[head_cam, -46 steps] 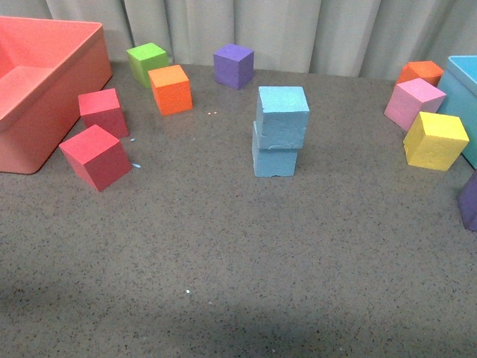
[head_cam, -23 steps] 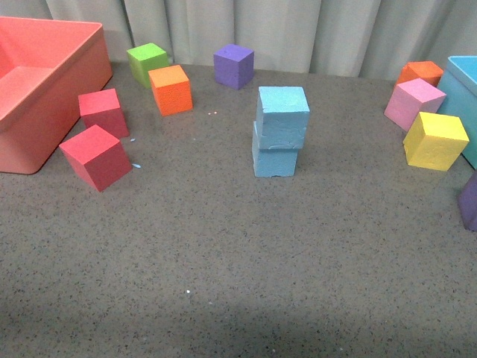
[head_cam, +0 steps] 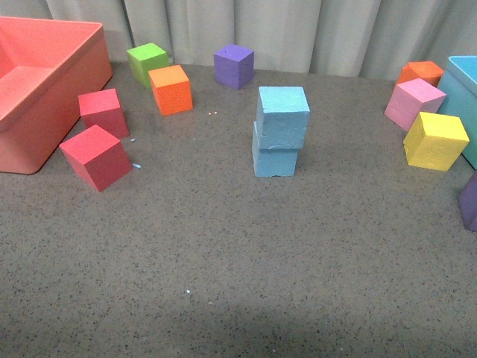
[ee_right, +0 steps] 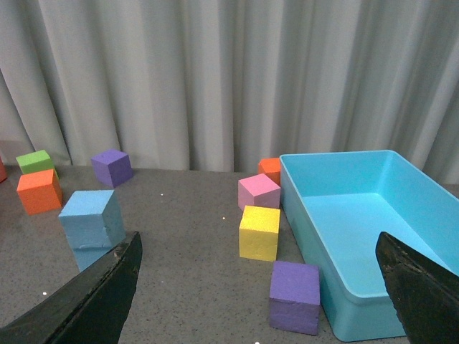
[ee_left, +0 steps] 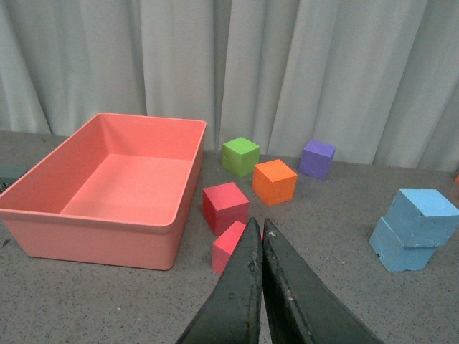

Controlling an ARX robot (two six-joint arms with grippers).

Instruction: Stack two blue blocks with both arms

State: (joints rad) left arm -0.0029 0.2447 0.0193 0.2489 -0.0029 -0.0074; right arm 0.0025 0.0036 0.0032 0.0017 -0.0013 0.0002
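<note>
Two sky-blue blocks stand stacked in the middle of the table, the upper blue block (head_cam: 282,113) twisted slightly on the lower blue block (head_cam: 274,159). Neither arm shows in the front view. In the left wrist view my left gripper (ee_left: 257,226) is shut with nothing between its fingers, well back from the stack, whose upper block (ee_left: 424,213) lies off to one side. My right gripper (ee_right: 258,240) is open and empty, also away from the stack's upper block (ee_right: 90,215), which appears beside one finger (ee_right: 107,290).
A salmon bin (head_cam: 56,112) stands at the left with two red cubes (head_cam: 97,155) beside it. Orange (head_cam: 171,89), green (head_cam: 146,61) and purple (head_cam: 233,65) cubes sit at the back. Pink (head_cam: 414,102) and yellow (head_cam: 435,140) cubes lie by the turquoise bin (head_cam: 462,78).
</note>
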